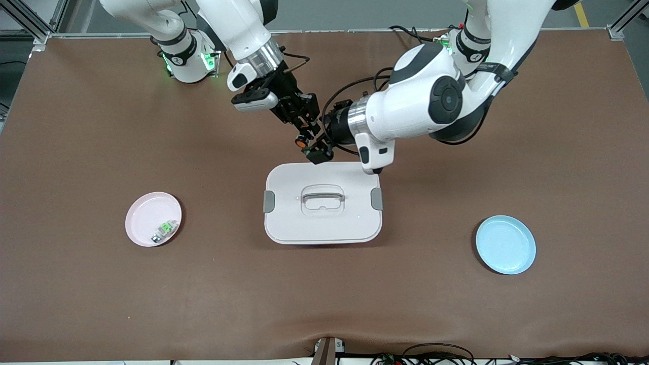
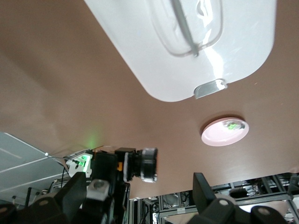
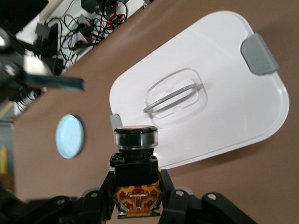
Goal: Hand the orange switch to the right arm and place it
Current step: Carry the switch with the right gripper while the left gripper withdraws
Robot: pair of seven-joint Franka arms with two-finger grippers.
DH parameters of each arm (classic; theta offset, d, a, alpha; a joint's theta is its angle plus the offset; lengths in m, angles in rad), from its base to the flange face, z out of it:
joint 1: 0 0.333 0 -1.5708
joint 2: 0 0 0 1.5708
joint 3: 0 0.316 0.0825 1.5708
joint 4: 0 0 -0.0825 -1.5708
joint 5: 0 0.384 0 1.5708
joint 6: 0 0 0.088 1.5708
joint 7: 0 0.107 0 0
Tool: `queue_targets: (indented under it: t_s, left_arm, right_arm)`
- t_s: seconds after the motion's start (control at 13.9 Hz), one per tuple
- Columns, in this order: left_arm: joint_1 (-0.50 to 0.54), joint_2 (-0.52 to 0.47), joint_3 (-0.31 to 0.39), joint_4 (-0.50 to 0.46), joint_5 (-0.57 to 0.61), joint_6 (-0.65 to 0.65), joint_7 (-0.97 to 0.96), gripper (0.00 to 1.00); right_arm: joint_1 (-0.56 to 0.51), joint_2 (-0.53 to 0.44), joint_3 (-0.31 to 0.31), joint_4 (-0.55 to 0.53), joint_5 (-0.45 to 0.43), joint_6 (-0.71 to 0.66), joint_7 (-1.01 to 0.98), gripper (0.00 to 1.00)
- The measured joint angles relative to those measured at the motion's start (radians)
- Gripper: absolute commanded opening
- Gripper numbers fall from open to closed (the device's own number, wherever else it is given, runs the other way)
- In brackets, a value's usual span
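Observation:
The orange switch [image 1: 302, 141] is a small black cylinder with an orange cap, held in the air over the brown table beside the edge of the white box. My right gripper [image 1: 303, 131] is shut on its black and orange body [image 3: 135, 172], with the cap end sticking out past the fingers. My left gripper [image 1: 319, 151] is right beside the switch and open. In the left wrist view its fingers [image 2: 74, 191] stand wide apart and touch nothing. The switch [image 2: 142, 164] shows there in the right gripper [image 2: 100, 175].
A white lidded box [image 1: 294, 223] with a grey handle and grey clips sits mid-table. A pink plate [image 1: 142, 213] holding a green-and-white component [image 1: 165, 230] lies toward the right arm's end. A blue plate [image 1: 505, 244] lies toward the left arm's end.

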Motion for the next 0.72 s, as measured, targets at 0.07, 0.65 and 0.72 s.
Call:
queue_targets:
  t_s: [0.07,0.65,0.72]
  left_arm:
    - [0.017,-0.007,0.0,0.002,0.023,-0.021,0.001,1.0]
    - [0.157,-0.048,0.0,0.006,0.221,-0.206,0.116,1.0]
    - [0.187,-0.055,0.0,0.007,0.225,-0.225,0.17,1.0]
  right_arm:
    - [-0.002,0.007,-0.002,0.004,-0.017,-0.027,-0.07,0.0]
    - [-0.137,0.015,-0.019,0.031,-0.027,-0.337,-0.768,0.0]
    - [-0.171,0.016,-0.021,0.031,-0.027,-0.373,-0.859,0.0]
